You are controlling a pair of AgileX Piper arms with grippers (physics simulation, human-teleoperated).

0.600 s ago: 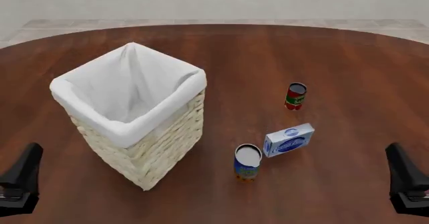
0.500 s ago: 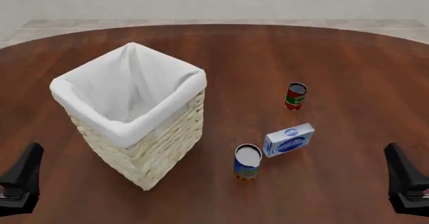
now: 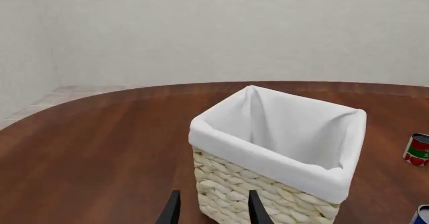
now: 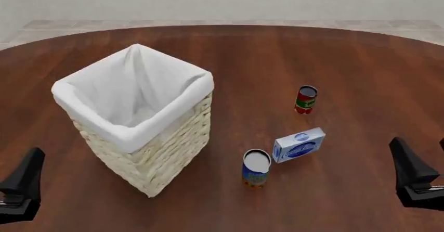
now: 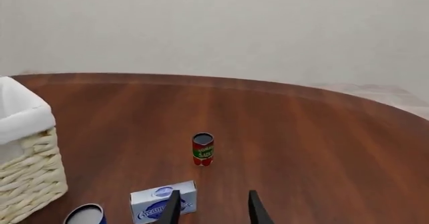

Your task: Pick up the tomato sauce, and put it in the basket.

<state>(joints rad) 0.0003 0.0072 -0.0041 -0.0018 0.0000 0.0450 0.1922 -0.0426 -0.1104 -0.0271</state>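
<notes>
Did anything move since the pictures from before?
Only the right hand moved: in the front view it slid a little inward and forward from the table's near right edge, toward the cans. It holds nothing. The left hand stayed put. The tomato sauce, the blue-and-white box, the blue-and-orange can and the basket are all where they were.

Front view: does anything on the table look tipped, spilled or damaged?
Nothing stands out. The tomato sauce and the blue-and-orange can stand upright, the blue-and-white box stands on its long narrow side between them, and the basket is upright with its liner in place.
</notes>
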